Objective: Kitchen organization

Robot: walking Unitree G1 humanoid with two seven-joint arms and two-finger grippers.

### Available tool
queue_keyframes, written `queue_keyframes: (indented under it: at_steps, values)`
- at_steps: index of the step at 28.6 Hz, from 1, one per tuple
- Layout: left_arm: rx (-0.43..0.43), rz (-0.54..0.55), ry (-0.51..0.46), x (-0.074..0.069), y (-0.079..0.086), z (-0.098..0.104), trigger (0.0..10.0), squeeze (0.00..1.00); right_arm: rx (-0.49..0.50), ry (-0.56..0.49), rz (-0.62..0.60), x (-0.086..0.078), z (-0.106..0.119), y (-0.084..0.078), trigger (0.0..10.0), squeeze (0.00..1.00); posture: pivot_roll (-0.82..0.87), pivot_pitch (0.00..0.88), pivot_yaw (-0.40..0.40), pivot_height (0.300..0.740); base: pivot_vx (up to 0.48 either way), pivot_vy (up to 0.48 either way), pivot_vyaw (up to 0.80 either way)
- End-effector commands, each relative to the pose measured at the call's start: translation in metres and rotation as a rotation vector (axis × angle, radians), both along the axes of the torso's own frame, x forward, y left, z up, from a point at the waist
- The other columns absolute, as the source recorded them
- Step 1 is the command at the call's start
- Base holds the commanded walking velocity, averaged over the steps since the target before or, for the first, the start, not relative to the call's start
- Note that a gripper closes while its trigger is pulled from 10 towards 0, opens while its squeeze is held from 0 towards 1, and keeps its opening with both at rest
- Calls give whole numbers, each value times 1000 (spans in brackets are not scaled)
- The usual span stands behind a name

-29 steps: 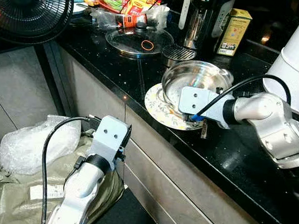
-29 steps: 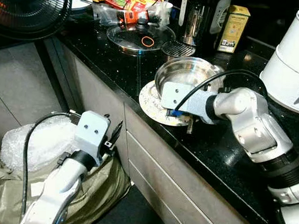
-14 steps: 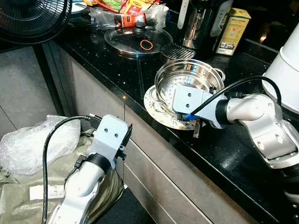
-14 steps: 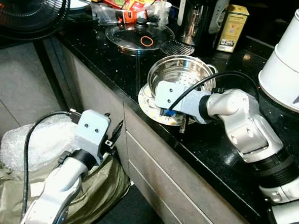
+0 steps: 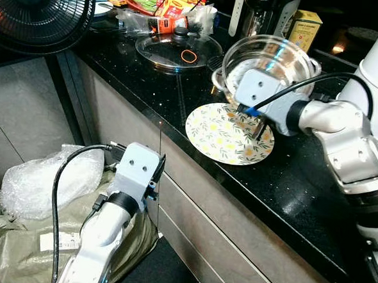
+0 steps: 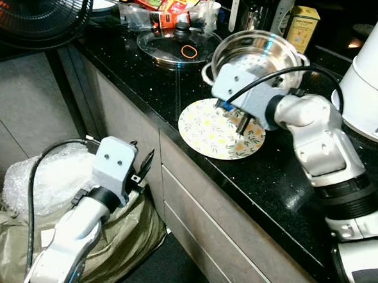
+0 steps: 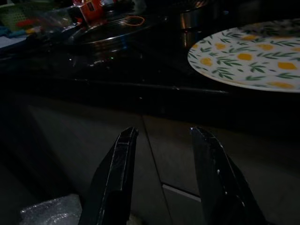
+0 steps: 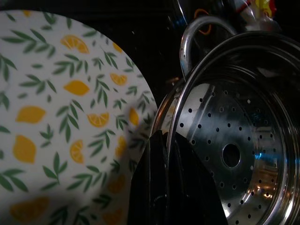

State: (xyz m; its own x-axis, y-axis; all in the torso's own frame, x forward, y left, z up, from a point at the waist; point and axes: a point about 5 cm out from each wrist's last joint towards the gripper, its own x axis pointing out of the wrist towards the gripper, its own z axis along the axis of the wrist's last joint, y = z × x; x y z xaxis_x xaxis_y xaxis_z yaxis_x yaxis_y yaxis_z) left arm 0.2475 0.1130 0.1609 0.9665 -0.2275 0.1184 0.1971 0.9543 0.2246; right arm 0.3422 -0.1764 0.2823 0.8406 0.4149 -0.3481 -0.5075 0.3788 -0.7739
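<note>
With the right hand (image 5: 250, 112) pinched on the steel steamer insert's (image 5: 271, 60) near rim, holding it tilted above the lemon-print plate (image 5: 228, 134), tidying has barely begun, its resting place on the cluttered worktop (image 5: 148, 81) unchosen, the left hand (image 7: 164, 178) idle and open.

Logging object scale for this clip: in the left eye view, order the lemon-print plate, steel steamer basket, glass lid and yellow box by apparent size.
1. Lemon-print plate.
2. Steel steamer basket, lifted and tilted in the right gripper.
3. Glass lid.
4. Yellow box.
</note>
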Motion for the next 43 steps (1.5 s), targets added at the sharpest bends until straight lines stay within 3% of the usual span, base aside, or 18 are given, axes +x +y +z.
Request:
queue_keyframes:
  at_steps: [1,4,8,13,14,17,20,21,22,23,25,26,27,28,31,33,36,43]
  values:
    - [-89,-9,4,3,-2,7,10000,0,-14,-41,-19,-1,8,-8,0,0,59,9,-28,740,0,0,0]
    - [-141,-17,2,5,-3,12,10000,0,-17,-37,-20,-2,7,-10,0,0,59,9,-28,740,0,0,-533]
    - [-414,-37,4,13,-6,31,10000,0,-41,-9,-9,-8,3,-16,0,0,39,4,-15,740,0,0,-800]
    - [-651,11,52,18,0,30,10000,0,-63,-6,0,-10,2,-18,0,0,36,2,-12,740,0,0,-158]
    - [-651,11,52,18,0,30,10000,0,-63,-6,0,-10,2,-18,0,0,36,2,-12,740,0,0,0]
    - [-784,61,86,21,7,26,10000,0,-67,-2,4,-11,1,-19,0,0,30,0,-10,740,0,0,0]
    - [-784,61,86,21,7,26,10000,0,-67,-2,4,-11,1,-19,0,0,30,0,-10,740,0,0,0]
    - [-841,73,92,21,8,26,10000,0,-71,0,5,-11,1,-20,1216,0,30,0,-11,740,0,0,0]
    - [-841,73,92,21,8,26,10000,0,-71,0,5,-11,1,-20,1216,0,30,0,-11,740,0,0,0]
    - [-915,104,92,18,8,28,10000,0,-76,1,3,-11,1,-20,4471,0,30,4,-12,740,0,0,0]
    - [-915,104,92,18,8,28,10000,0,-76,1,3,-11,1,-20,4471,0,30,4,-12,740,0,0,0]
    - [-977,133,101,14,9,30,10000,0,-80,7,0,-11,0,-21,7608,0,34,10,-16,740,0,0,0]
    - [-977,133,101,14,9,30,10000,0,-80,7,0,-11,0,-21,7608,0,34,10,-16,740,0,0,0]
    - [-1055,167,133,12,10,26,10000,0,-83,11,2,-11,-1,-20,10000,0,40,12,-20,740,0,0,0]
    - [-1148,186,198,14,13,19,10000,0,-83,15,11,-11,-2,-17,10000,0,38,13,-19,740,0,0,0]
    - [-1148,186,198,14,13,19,10000,0,-83,15,11,-11,-2,-17,10000,0,38,13,-19,740,0,0,0]
    - [-1316,130,290,22,8,12,10000,0,-89,23,25,-14,-2,-17,10000,0,33,14,-14,740,0,0,0]
    - [-1486,33,375,31,-2,13,10000,0,-89,28,42,-19,-1,-17,10000,0,13,14,-5,740,0,0,0]
